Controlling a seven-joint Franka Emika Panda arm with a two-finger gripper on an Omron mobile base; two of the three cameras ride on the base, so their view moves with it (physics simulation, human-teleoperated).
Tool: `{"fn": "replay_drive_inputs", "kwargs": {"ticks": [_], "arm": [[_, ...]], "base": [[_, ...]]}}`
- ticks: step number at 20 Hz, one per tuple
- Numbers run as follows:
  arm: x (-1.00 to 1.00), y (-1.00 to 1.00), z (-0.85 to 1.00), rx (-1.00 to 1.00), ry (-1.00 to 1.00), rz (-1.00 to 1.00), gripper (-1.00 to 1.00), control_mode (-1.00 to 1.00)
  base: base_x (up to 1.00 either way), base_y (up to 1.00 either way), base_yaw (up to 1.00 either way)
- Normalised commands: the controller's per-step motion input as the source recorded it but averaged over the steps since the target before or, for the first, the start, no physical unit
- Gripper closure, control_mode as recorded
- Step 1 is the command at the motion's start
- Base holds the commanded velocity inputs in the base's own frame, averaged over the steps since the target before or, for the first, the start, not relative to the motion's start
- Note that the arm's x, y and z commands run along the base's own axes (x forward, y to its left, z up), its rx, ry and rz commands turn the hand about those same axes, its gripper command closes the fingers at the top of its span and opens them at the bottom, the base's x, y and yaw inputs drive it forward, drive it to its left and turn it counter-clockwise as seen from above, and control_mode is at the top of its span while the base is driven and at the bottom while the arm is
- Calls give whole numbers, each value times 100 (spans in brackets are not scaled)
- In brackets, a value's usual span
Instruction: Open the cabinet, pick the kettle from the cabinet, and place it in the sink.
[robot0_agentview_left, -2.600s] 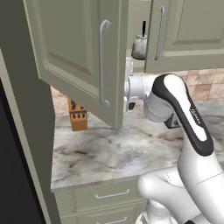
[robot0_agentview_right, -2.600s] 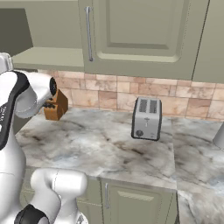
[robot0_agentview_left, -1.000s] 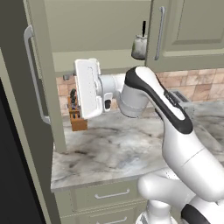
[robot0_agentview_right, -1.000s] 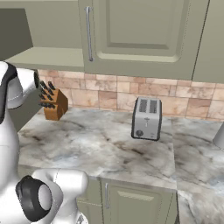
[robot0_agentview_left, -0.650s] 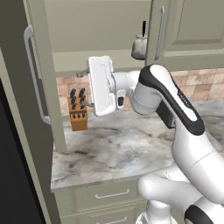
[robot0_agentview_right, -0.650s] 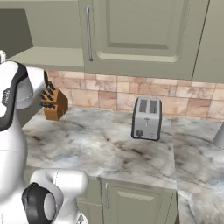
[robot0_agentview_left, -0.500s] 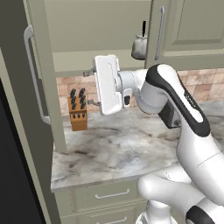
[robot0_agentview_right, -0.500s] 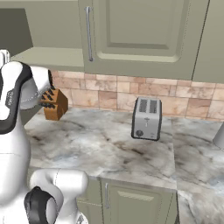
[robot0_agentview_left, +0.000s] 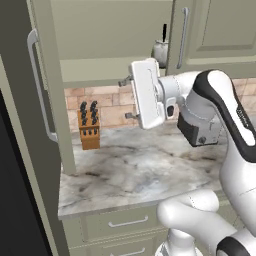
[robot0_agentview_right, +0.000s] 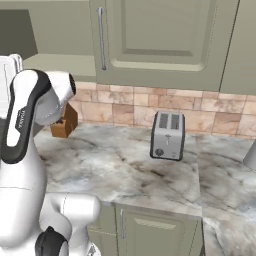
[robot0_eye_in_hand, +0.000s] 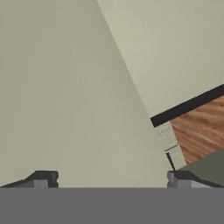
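My claw (robot0_agentview_left: 124, 99) hangs spread wide and empty above the veined marble desk (robot0_agentview_left: 135, 170); the squat metal kettle (robot0_agentview_left: 161, 50) (thin black handle) sits in the open cabinet (robot0_agentview_left: 107, 37).

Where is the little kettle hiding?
In the left base view, the small silver-grey metal kettle sits on the open pale grey-green cabinet's shelf, at its right end beside the closed door, above the claw.

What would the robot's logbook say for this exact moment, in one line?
cabinet: door open | kettle: on shelf inside | gripper: open, empty, below shelf | sink: unseen
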Motion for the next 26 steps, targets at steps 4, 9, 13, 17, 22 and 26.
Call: {"fn": "replay_drive_inputs", "kwargs": {"ticks": [4, 9, 13, 17, 22, 26], "arm": [[-9, -50, 7, -12, -7, -2, -100, -100], [-4, -44, 7, -16, -8, -6, -100, -100], [-2, -39, 4, -21, -13, -11, -100, -100], [-4, -36, 0, -25, -17, -16, -100, -100], [-1, -33, 1, -25, -7, -21, -100, -100], [0, -37, 3, -16, 0, -22, -100, -100]], "base": [[0, 0, 0], [0, 0, 0], [0, 0, 0], [0, 0, 0], [0, 0, 0], [0, 0, 0]]}}
